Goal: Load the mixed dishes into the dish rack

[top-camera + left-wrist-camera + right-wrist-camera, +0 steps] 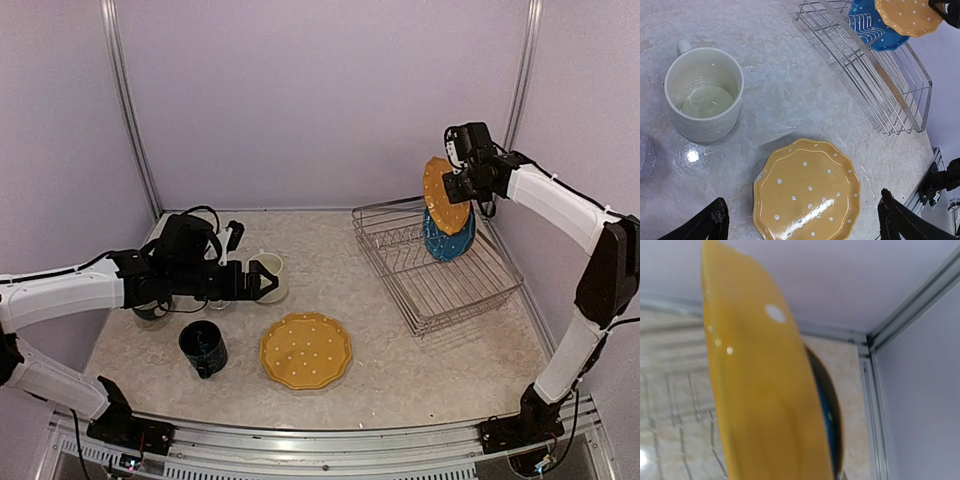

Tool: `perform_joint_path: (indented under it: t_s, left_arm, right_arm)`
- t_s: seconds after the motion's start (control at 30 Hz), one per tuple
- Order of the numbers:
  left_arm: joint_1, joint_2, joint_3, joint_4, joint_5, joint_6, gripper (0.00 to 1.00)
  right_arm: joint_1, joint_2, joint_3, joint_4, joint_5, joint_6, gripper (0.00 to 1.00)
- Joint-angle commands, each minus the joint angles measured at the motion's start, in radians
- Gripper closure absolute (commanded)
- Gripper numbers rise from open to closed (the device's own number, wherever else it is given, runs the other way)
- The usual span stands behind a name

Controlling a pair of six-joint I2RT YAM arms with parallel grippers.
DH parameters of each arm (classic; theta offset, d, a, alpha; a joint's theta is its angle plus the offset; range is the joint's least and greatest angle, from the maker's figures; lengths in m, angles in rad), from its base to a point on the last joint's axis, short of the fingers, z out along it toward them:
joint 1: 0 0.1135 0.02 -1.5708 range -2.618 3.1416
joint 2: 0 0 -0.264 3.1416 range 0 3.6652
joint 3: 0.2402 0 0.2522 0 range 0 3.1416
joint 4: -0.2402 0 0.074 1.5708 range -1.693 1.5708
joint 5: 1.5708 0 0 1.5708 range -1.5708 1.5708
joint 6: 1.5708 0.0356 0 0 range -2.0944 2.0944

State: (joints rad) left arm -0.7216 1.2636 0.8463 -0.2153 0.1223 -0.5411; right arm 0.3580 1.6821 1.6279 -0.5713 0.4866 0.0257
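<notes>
The dish rack [430, 272], right of centre, holds a blue plate [446, 243] on edge at its far end. The right gripper [462, 186] pinches a dotted yellow plate [443, 195] upright above it. The left gripper [256, 282] gapes wide, holding nothing, beside an empty cream mug [704, 100]. A second yellow plate [306, 349] and a dark mug [203, 347] sit lower centre on the marbled table [420, 375], with lilac walls [320, 90] behind.

Lab enclosure: lilac panels [320, 100], aluminium framing [130, 110]

A marbled beige table [420, 375] stood inside pale lilac walls [320, 90]. Silver metal posts [130, 110] ran up the back corners, and a ribbed metal rail [330, 452] edged the table's near side.
</notes>
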Motion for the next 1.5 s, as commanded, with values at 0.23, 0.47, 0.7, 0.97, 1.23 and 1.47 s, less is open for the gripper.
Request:
perform_joint_path:
  t_s: [0.23, 0.47, 0.7, 0.97, 1.23, 1.47]
  left_arm:
    - [-0.007, 0.025, 0.032, -0.025, -0.006, 0.009, 0.01]
    - [-0.007, 0.023, 0.024, -0.025, -0.011, 0.005, 0.01]
    - [-0.007, 0.028, 0.027, -0.033, -0.017, 0.001, 0.01]
    - [-0.007, 0.035, 0.027, -0.052, -0.03, 0.005, 0.01]
    - [-0.007, 0.092, 0.063, -0.155, -0.019, 0.013, 0.01]
    - [-0.015, 0.185, 0.078, -0.224, 0.004, 0.017, 0.01]
  right_arm:
    - [-0.037, 0.041, 0.007, 0.14, 0.01, -0.07, 1.0]
    - [-0.047, 0.056, -0.044, 0.167, -0.012, -0.083, 1.0]
    - [-0.051, 0.093, -0.091, 0.179, -0.042, -0.072, 1.0]
    - [-0.053, 0.143, -0.143, 0.195, -0.078, -0.034, 1.0]
    - [-0.051, 0.15, -0.157, 0.174, -0.072, -0.028, 0.73]
    - [-0.051, 0.072, -0.131, 0.152, -0.106, -0.029, 0.47]
